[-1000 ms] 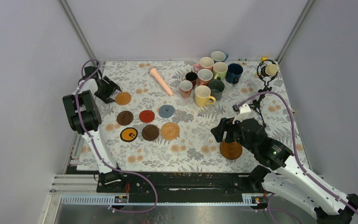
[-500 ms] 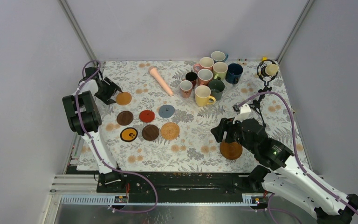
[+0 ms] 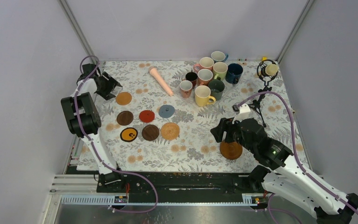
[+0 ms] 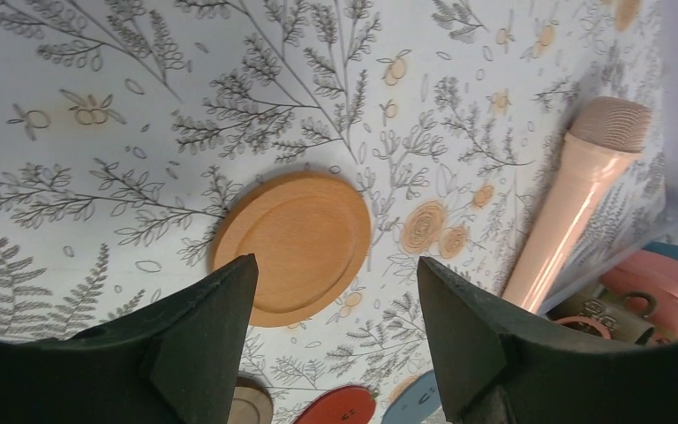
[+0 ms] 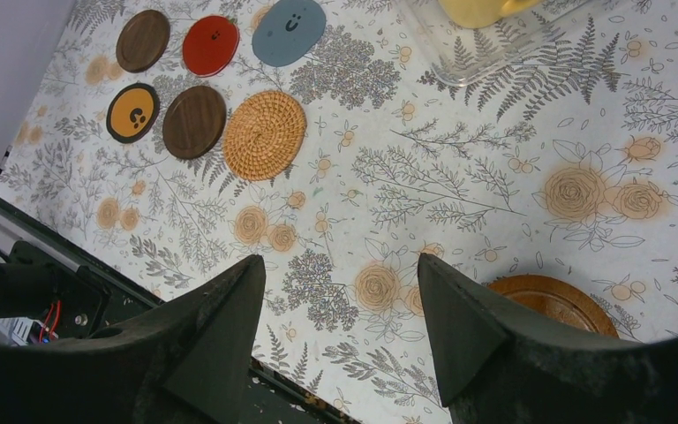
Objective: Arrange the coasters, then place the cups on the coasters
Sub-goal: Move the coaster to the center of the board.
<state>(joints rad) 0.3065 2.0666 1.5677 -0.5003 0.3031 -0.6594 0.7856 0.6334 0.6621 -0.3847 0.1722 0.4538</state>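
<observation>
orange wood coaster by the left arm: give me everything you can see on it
The orange wooden coaster is a thin round disc of pale orange wood with a slightly raised rim and a shallow, smooth middle. It lies flat on the floral tablecloth at the far left, on its own, just beyond the dark brown coaster. No cup sits on it. The left gripper is open and hangs above it without touching; only the cloth is in contact with it.

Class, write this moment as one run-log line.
left fingers: open, empty, beside orange coaster | right fingers: open, empty, near brown coaster | cups: clustered, none on coasters
</observation>
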